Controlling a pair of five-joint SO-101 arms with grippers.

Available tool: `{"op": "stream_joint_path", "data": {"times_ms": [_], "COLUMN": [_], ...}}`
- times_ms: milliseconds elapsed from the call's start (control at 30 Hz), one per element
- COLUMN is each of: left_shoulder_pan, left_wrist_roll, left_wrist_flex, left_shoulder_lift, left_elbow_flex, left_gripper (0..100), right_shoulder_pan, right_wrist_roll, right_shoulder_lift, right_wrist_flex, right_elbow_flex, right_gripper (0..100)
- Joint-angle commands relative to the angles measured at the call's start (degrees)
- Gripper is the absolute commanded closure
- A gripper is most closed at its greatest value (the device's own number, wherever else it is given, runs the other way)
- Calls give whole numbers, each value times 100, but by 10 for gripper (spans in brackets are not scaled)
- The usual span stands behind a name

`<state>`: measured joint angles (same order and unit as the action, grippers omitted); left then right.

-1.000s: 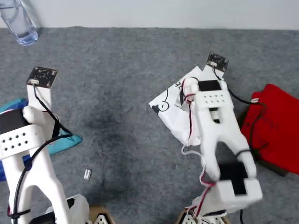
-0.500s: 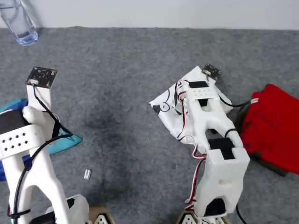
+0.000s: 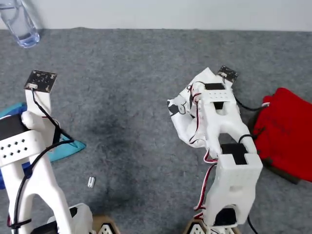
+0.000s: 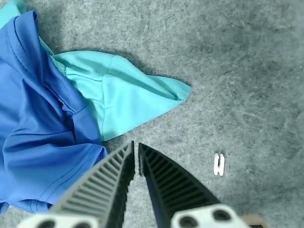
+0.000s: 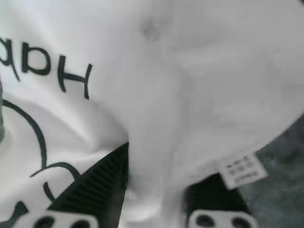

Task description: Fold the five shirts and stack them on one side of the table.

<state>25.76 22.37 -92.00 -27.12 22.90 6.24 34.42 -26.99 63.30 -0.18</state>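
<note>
The white shirt [image 3: 179, 124], lying just beside the red shirt [image 3: 287, 129], is apparently being gripped by the right claw [image 5: 161, 175]. Well apart from the red shirt, the left claw [image 4: 136, 149] is being held clenched and empty above the blue shirt [image 4: 42, 123].

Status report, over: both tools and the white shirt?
Left tool shut, empty, beside blue shirt. Right tool shut on crumpled white shirt. Red shirt nearby, not blocking.

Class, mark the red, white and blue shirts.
red shirt [image 3: 287, 126], high view, middle of its cloth.
white shirt [image 3: 182, 121], high view, its printed part.
blue shirt [image 4: 38, 123], left wrist view, its middle.
</note>
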Motion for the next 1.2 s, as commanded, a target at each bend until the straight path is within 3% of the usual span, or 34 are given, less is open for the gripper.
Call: {"op": "stream_joint_path", "data": {"times_ms": [0,267,433,800,1000,1167], "left_shoulder_pan": [0,0,0,0,-9,-35], "left_wrist_roll": [26,26,26,26,26,26], "left_wrist_flex": [-35,-35,-26,-26,-26,-26], "left_shoulder_lift": [-167,-167,-167,-167,-167,-167], "left_elbow_flex": [-22,-40,-40,-48,-48,-57], "left_gripper": [988,988,988,988,988,988], "right_shoulder_pan": [31,-391,-813,-2299,-3248,-3591], "right_wrist_roll": [-492,-1899,-3156,-5486,-6127,-6163], "right_shoulder_lift": [664,2176,3037,4136,4136,4136], "right_wrist_flex": [259,760,1130,1429,1200,426], "right_elbow_flex": [-132,-141,-141,-149,-70,325], "right_gripper": [989,990,990,990,990,990]}}
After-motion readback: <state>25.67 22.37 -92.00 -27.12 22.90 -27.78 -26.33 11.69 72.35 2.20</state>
